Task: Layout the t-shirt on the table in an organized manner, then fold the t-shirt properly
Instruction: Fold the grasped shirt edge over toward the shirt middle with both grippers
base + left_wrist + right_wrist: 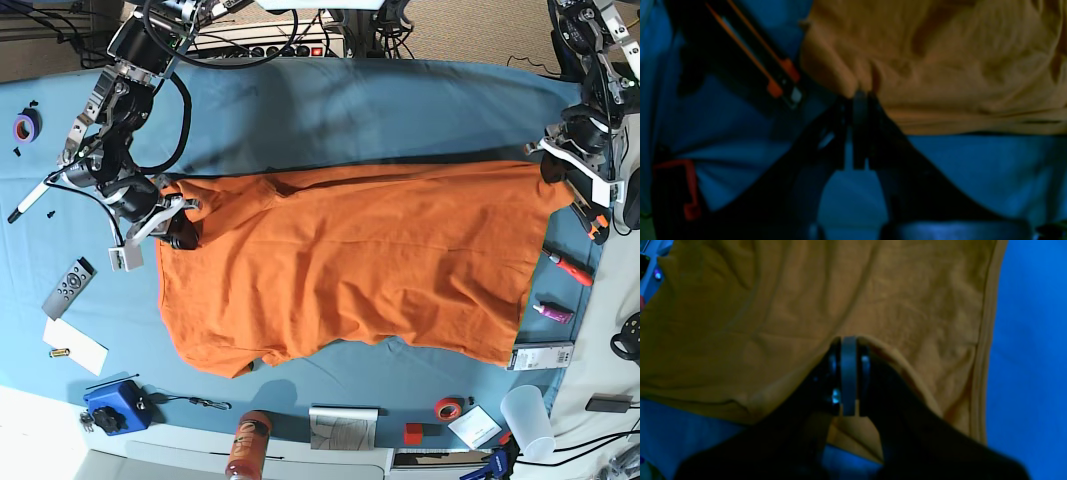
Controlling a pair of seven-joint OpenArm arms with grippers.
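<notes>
The orange t-shirt (350,260) lies spread across the middle of the light blue table (400,110), its far edge stretched between my two grippers. My right gripper (178,215) is shut on the shirt's corner at the left of the base view. In the right wrist view it (848,340) pinches a fold of the orange fabric (773,323). My left gripper (553,165) is shut on the shirt's corner at the right of the base view. In the left wrist view it (860,96) pinches the fabric's edge (957,66) well above the table cloth (973,173).
A remote (68,287), white paper (75,347) and a blue box (112,405) lie at the front left. An orange-lidded bottle (247,447), booklet (343,427), red tape roll (448,407) and plastic cup (527,420) line the front edge. A red pen (570,268) lies at the right.
</notes>
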